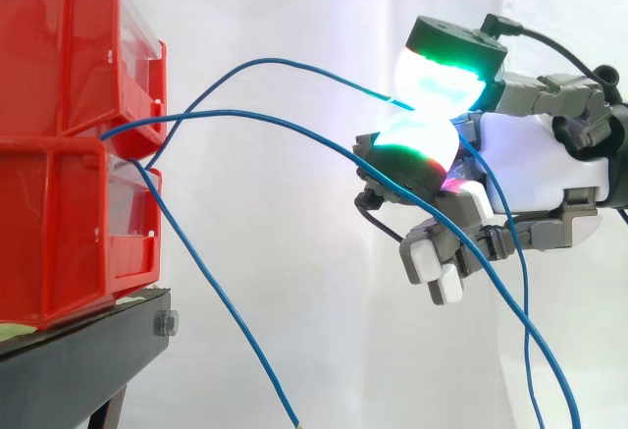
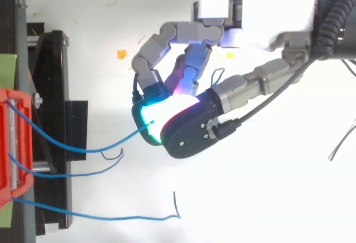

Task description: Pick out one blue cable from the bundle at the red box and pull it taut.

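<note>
At the right of the frame, the hand pinches one blue cable between two glowing fingertips. The cable curves left to the red bins.

One thin blue cable arcs from the stacked red box to the hand, pinched there, curved rather than taut. Two other blue cables droop loosely beside it.

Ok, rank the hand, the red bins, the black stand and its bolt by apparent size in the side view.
1. The hand and the red bins: roughly alike, and the bins run off the picture's edge, so I won't rank them.
2. The black stand.
3. The bolt, by far the smallest.
</note>
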